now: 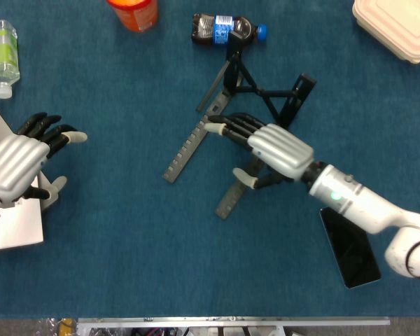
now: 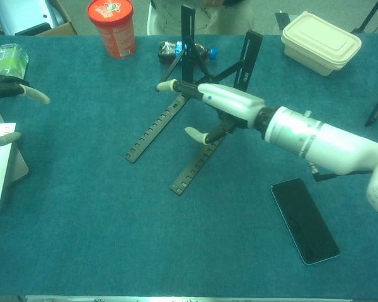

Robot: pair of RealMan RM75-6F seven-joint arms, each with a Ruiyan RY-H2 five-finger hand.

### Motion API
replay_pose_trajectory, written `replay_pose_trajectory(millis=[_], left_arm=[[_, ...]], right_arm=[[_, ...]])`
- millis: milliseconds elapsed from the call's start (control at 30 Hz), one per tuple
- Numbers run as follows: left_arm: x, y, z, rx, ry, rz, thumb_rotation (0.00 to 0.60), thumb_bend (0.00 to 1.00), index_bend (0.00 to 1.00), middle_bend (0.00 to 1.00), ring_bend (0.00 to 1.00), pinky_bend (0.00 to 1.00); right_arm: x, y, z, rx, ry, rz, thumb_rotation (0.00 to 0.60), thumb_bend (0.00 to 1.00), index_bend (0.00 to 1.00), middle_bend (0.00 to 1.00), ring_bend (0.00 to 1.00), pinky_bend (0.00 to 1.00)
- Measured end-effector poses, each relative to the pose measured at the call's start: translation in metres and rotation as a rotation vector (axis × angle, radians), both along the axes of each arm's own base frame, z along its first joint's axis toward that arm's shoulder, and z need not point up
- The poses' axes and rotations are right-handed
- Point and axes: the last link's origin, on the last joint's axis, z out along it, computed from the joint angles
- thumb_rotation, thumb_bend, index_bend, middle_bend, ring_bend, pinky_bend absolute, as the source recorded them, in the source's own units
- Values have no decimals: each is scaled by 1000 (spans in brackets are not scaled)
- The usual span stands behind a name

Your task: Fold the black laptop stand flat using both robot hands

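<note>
Right hand [image 1: 276, 150] open, fingers spread, over black laptop stand [image 1: 196, 143] mid-table, holding nothing. Stand unfolded; notched rails run diagonally from near-left to far-right, uprights at far end. Left hand [image 1: 17, 164] open, far left.

A teal-blue cloth covers the table [image 1: 112, 231]; its pale front edge [image 1: 231, 322] shows below. Beyond the far side, a cardboard box [image 2: 47, 28] sits on grey floor [image 2: 340, 11].

laptop stand [image 1: 227, 98]: 1 | bottles [image 1: 227, 28]: 2 | canister [image 2: 111, 26]: 1 | phone [image 1: 348, 245]: 1 | lunch box [image 2: 321, 41]: 1
</note>
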Motion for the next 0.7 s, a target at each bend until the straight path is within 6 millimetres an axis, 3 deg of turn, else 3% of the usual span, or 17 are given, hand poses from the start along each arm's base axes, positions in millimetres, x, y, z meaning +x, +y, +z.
replay_pose_trajectory(millis=[367, 700], left_arm=[[1, -2, 4, 2, 12, -1, 600, 357, 192, 172, 63, 26], [1, -5, 5, -2, 17, -7, 600, 358, 193, 173, 63, 26]], right_arm=[[36, -13, -11, -23, -51, 1, 600, 441, 0, 0, 0, 0], [40, -40, -23, -48, -27, -89, 600, 441, 0, 0, 0, 0]])
